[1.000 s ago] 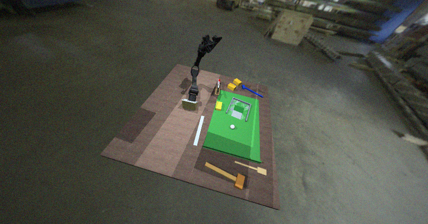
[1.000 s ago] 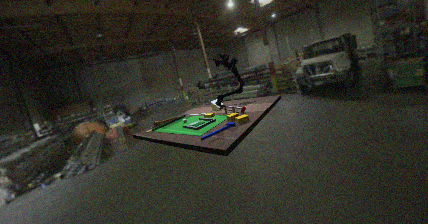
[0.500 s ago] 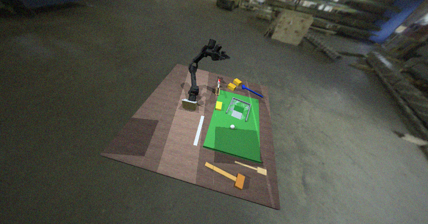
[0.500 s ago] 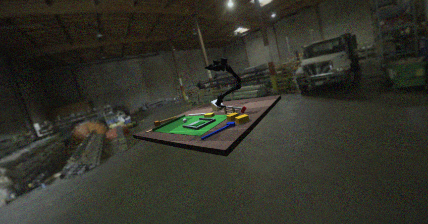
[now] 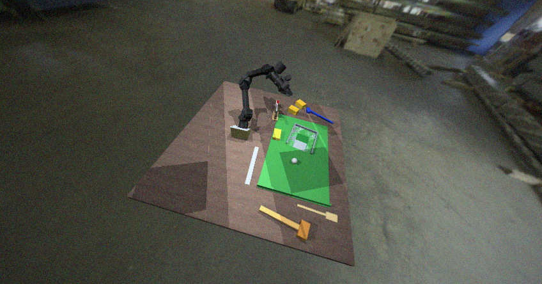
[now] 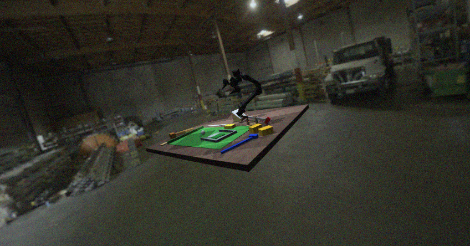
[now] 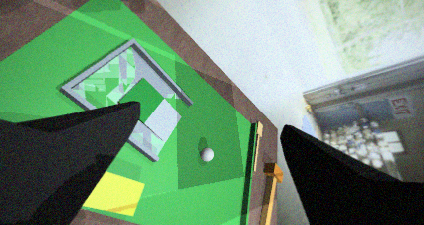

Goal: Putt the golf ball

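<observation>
The red putter (image 5: pixel 276 109) (image 6: pixel 260 118) rests on a small stand by the back edge of the green mat (image 5: pixel 273 171) (image 6: pixel 189 141) (image 7: pixel 45 76), its red head (image 6: pixel 267 119) to one side. The white golf ball (image 5: pixel 294 160) (image 6: pixel 202 132) (image 7: pixel 207 154) lies on the mat in front of the grey ramp (image 7: pixel 164 117) of the grey-framed raised green (image 5: pixel 302 136) (image 6: pixel 218 134) (image 7: pixel 100 83). My gripper (image 5: pixel 289 91) (image 6: pixel 220 93) (image 7: pixel 212 119) is open and empty, high in the air above the putter's end of the board, pointing down at the mat. The putter is hidden in the wrist view.
Yellow blocks (image 5: pixel 300 103) (image 5: pixel 293 109) (image 5: pixel 277 134) (image 7: pixel 116 192) and a blue putter (image 5: pixel 318 116) (image 6: pixel 239 143) lie near the raised green. A white bar (image 5: pixel 251 165) lies left of the mat. A wooden mallet (image 5: pixel 289 222) (image 7: pixel 271 185) and a paddle (image 5: pixel 317 212) lie at the near end.
</observation>
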Controlling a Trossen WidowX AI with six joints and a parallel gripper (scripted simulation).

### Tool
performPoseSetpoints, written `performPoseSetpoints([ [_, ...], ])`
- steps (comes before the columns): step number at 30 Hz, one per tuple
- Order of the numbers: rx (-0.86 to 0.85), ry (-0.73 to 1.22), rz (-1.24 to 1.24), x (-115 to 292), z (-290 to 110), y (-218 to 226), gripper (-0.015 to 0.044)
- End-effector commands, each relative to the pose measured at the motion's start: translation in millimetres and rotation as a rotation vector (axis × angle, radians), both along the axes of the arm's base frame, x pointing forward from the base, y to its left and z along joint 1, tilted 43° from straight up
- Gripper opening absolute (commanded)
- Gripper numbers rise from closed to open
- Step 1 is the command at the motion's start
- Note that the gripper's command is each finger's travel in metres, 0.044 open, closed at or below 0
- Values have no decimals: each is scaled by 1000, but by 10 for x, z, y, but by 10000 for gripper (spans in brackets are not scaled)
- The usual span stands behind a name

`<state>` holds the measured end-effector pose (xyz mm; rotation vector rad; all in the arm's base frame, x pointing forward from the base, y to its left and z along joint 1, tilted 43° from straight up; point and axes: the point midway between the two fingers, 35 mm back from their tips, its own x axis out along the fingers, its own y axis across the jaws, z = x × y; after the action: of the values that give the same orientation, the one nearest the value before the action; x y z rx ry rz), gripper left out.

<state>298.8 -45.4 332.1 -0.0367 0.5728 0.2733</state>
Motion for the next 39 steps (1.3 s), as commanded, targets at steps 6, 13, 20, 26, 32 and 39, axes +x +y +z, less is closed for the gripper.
performPoseSetpoints([
  [6,-230,128,754,-163,-795,896,440],
  [13,-279,104,1163,-425,-1075,1313,440],
  [20,-270,31,1523,-742,-1246,1635,440],
  [26,-270,31,1524,-755,-1245,1636,440],
  [32,-270,31,1524,-797,-1240,1636,440],
  [39,-270,31,1524,-806,-1340,1725,440],
])
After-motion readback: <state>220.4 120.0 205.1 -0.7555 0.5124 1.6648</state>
